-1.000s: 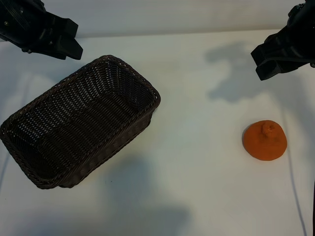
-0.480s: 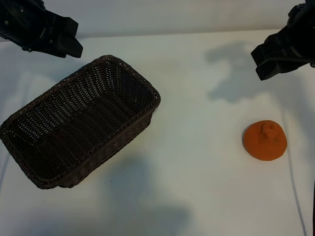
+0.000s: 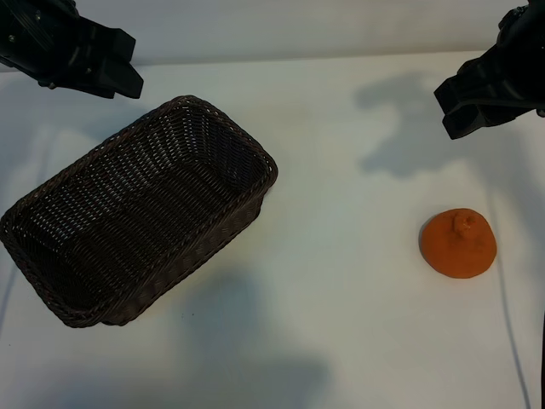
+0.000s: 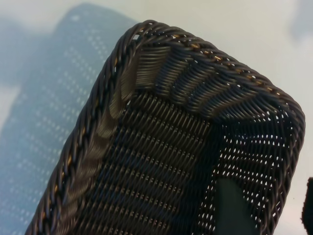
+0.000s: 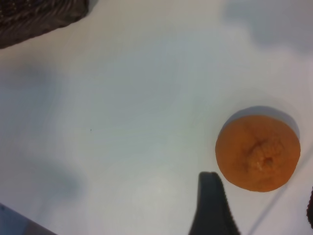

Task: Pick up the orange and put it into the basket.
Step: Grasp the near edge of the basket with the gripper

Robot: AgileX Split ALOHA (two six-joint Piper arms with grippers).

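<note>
Nothing moved since earlier, orange [image 3: 458, 244] on table, basket [image 3: 136, 213] empty, both grippers parted, holding nothing

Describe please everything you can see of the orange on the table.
The orange is a matte, rounded, slightly flattened fruit with a small knob on top, facing up. It looks whole and dull-skinned. It rests alone on the white table, on the right side, far from the basket. Nothing touches it except the table. The right gripper hangs above and behind it, open, holding nothing.
</note>
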